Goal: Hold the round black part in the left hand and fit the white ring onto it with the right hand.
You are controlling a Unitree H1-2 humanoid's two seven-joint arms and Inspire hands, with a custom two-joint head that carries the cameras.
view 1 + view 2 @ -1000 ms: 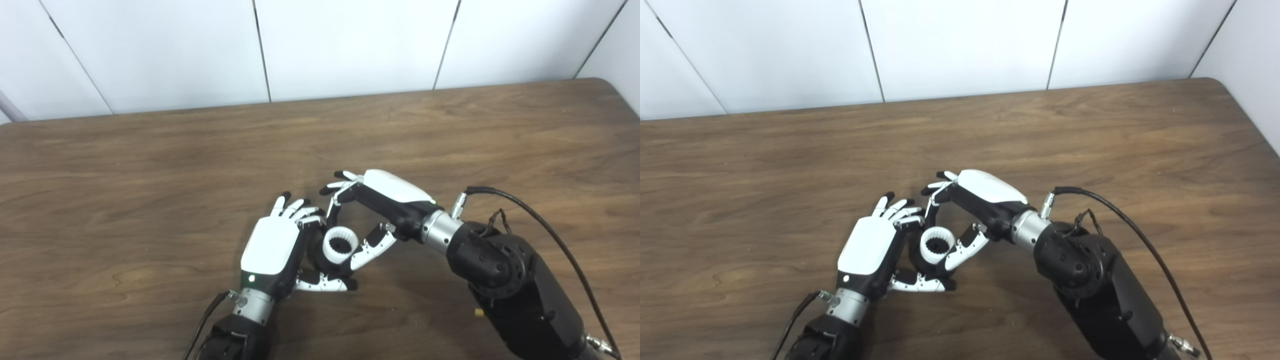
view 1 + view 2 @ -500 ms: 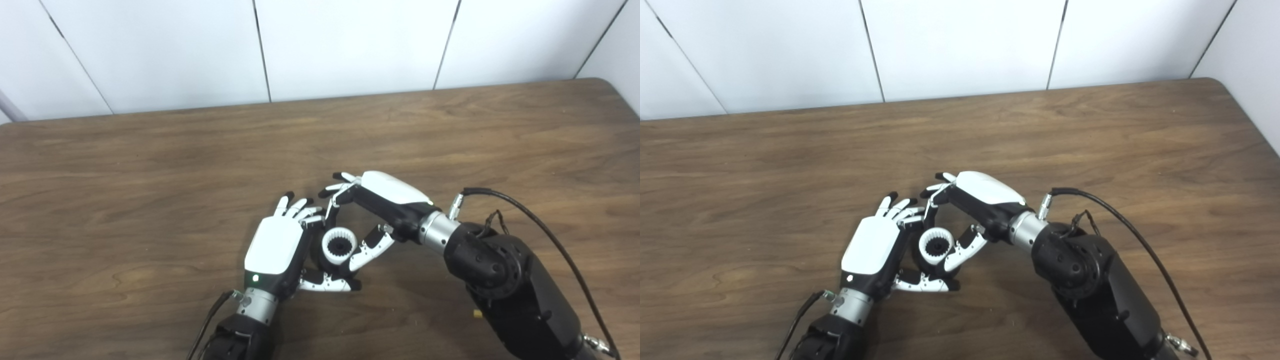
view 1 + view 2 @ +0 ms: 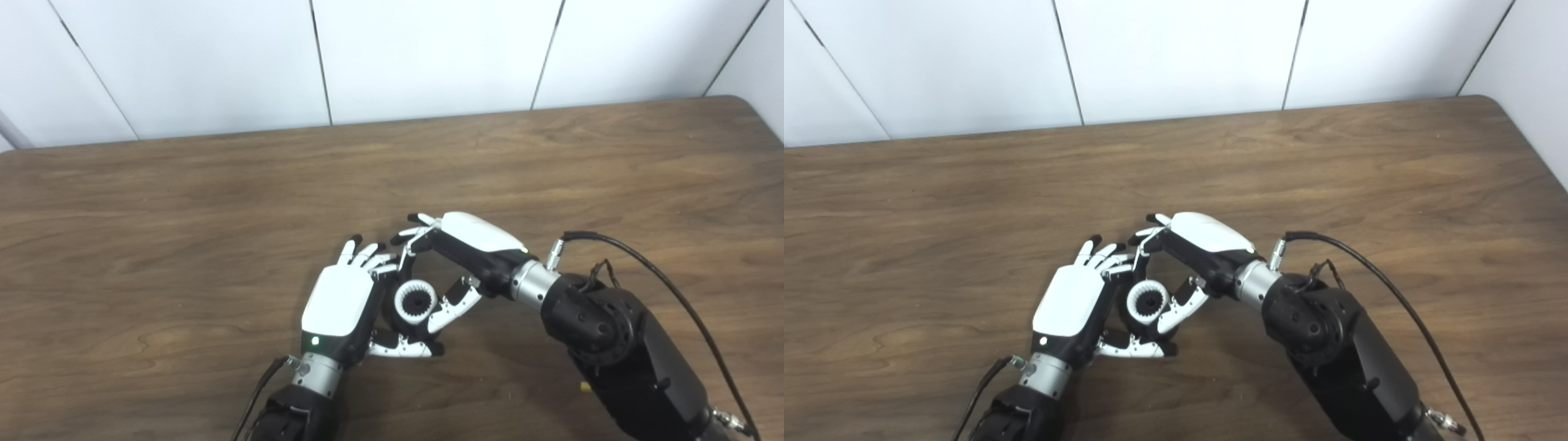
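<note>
My left hand point(image 3: 338, 301) rests low over the desk point(image 3: 153, 245) near the middle of its front edge, the white back turned up, and its fingers point(image 3: 361, 252) and thumb are curled around the round black part point(image 3: 392, 312), which sits in my palm and shows only as a dark rim. The white ring point(image 3: 416, 302), with fine teeth around its inner wall, sits on top of that black part with its opening facing up and a dark hub visible through its middle. My right hand point(image 3: 474, 245) comes in from the right, and its fingers point(image 3: 411, 236) arch over the far side of the ring while its thumb point(image 3: 452, 304) lies against the ring's near right side, so the 2 hands meet around the same piece. Whether the right fingers actually press on the ring I cannot tell, since the contact is too small to make out. A black cable point(image 3: 637, 257) loops up from my right wrist over the wood.
</note>
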